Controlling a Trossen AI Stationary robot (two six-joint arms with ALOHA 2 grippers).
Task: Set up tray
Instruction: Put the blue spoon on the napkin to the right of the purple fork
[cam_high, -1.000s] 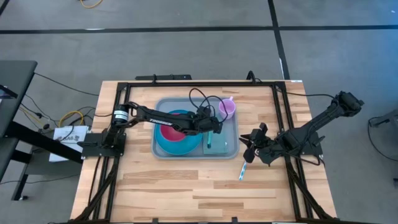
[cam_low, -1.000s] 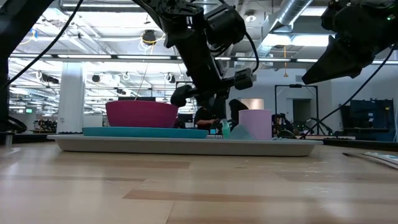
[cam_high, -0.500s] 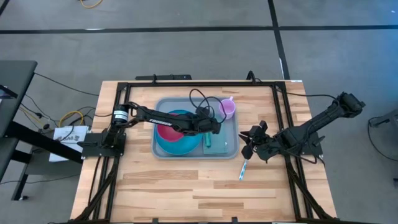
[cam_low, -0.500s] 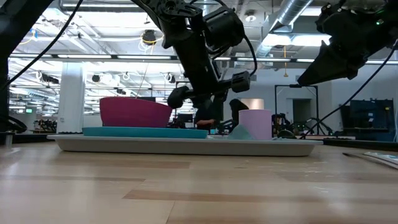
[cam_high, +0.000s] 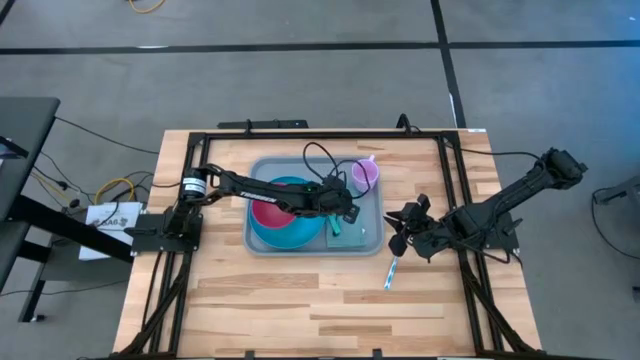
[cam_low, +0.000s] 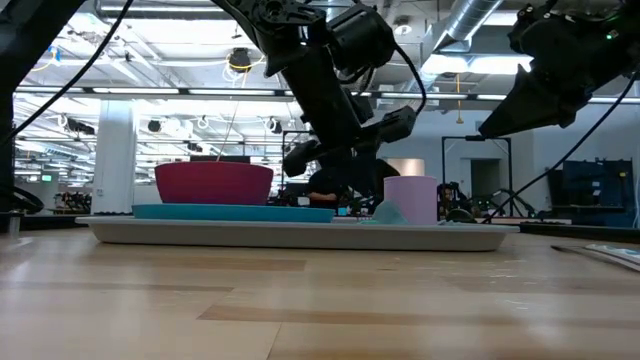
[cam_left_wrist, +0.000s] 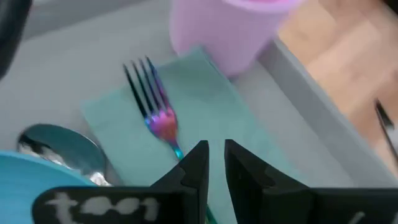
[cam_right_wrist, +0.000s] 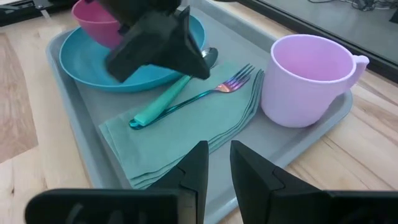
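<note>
While the tray (cam_high: 262, 240) sits flat on the table (cam_high: 300, 300) between the two arms, most of its load is in place: blue plate (cam_right_wrist: 81, 59) with pink bowl (cam_low: 213, 183) on it, teal napkin (cam_right_wrist: 193, 124) beside the plate, fork (cam_left_wrist: 153, 106) and spoon (cam_right_wrist: 180, 78) on the napkin, lilac mug (cam_right_wrist: 305, 78) at the tray's far corner. Left gripper (cam_left_wrist: 214, 165) hangs just above the napkin, by the fork handle, fingers parted by a narrow slot, pinching nothing. Right gripper (cam_right_wrist: 216, 163) hovers off the tray's right edge, fingers a slit apart, empty; one more utensil (cam_high: 390, 272) lies on bare wood just outside the tray. Handling judgement: tray looks like stiff, smooth plastic, light itself but carrying loose pieces that would slide if tipped. Best hold is the low raised rim on a long side, kept level; the flat floor gives nothing to pinch.
</note>
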